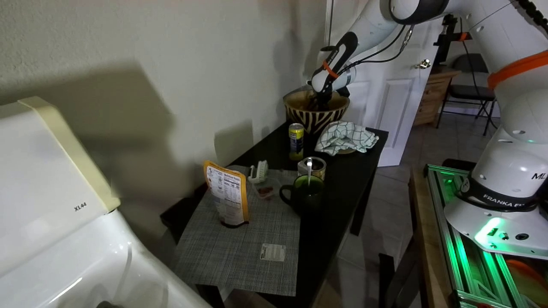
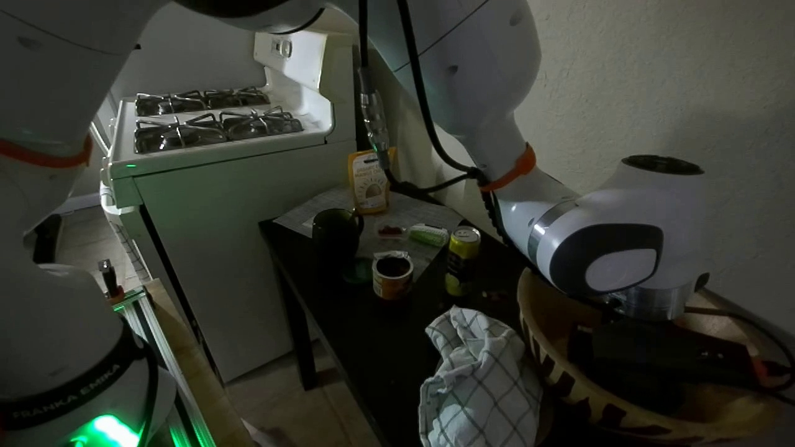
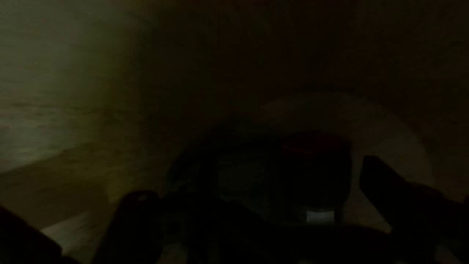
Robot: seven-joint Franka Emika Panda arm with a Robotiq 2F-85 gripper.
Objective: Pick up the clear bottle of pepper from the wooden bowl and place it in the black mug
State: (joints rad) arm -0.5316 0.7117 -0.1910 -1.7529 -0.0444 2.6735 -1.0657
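The wooden bowl [image 1: 316, 117], tan with dark zebra-like markings, stands at the table's far end; it also shows in an exterior view [image 2: 546, 313]. My gripper [image 1: 320, 102] reaches down inside it, its fingertips hidden in both exterior views. In the very dark wrist view, the fingers of my gripper [image 3: 256, 181] stand wide apart. Between them is a dark jar [image 3: 317, 172] with a reddish top, apart from the right finger. A paler shape [image 3: 242, 179] lies beside it. I cannot tell which is the pepper bottle. The black mug [image 1: 306, 199] stands upright on the table, also here [image 2: 335, 233].
A yellow can [image 1: 296, 141], a checked cloth [image 1: 346, 137] and an opened small cup [image 2: 393, 276] stand between bowl and mug. A pouch [image 1: 227, 194], a brush [image 1: 258, 172] and a small clear tub [image 1: 265, 190] are on the grey mat [image 1: 239, 261]. A wall runs behind.
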